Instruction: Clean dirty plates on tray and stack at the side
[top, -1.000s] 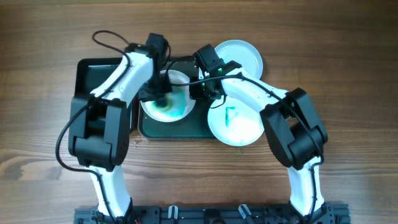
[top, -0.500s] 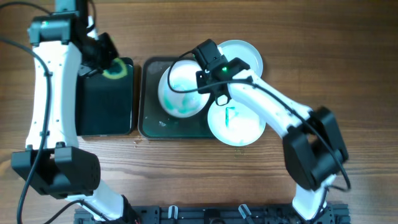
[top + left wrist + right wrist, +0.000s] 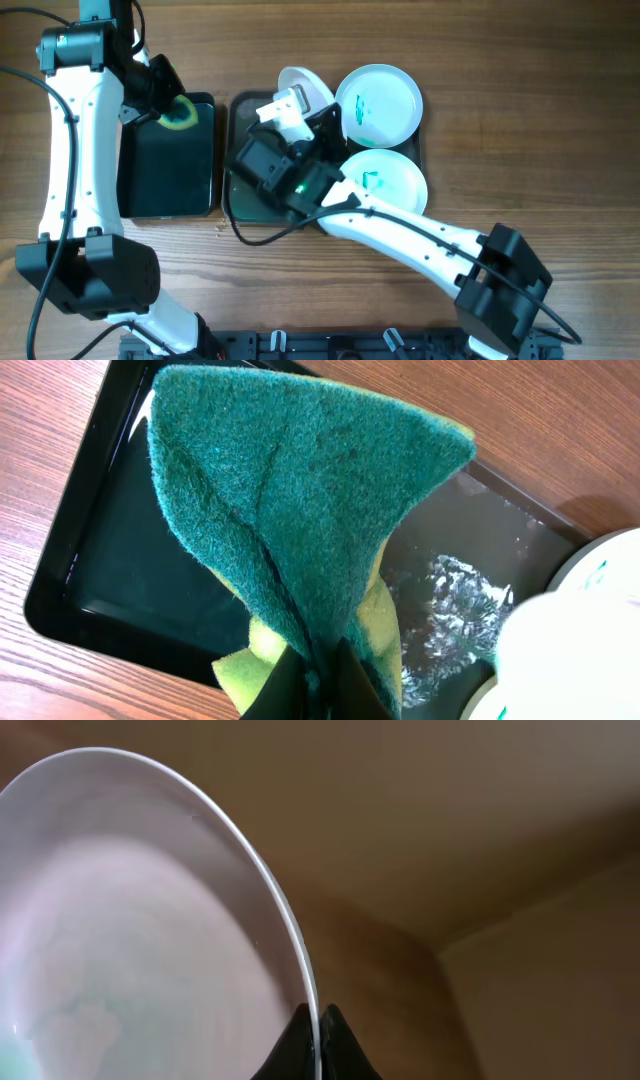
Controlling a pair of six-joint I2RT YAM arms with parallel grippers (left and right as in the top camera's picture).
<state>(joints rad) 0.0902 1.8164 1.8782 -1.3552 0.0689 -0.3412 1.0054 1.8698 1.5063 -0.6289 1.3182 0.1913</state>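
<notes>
Plates [image 3: 378, 103]: three, round, shallow, glossy white, all over the tray's middle and right.

Far left: black tub [image 3: 165, 170], deep, rounded corners, wet film on its floor. It sits just beside the tray, with a narrow strip of wood between them. The left gripper [image 3: 318, 685] hangs over the tub's rear right corner. Its fingers are pinched tight on a sponge [image 3: 290, 510], which has a coarse dark green scouring face and yellow-green foam behind, folded to a cone.

Middle: tray [image 3: 245, 205], dark green, with a low rim. Its left half is partly covered by the right arm, which crosses the front rim on a diagonal from lower right.

The right gripper [image 3: 318, 1030] is clamped narrow on the rim of the held plate [image 3: 303, 85]. That plate is tipped up steeply above the tray's rear edge. Its bowl shows a faint teal tinge.

Right: rear plate [image 3: 392, 95] and front plate [image 3: 395, 185] lie flat, edges touching or nearly so. Each has a small teal smear near its centre. They are just right of the held plate.

The wooden table [image 3: 520, 90] is bare right of the tray and behind it.
</notes>
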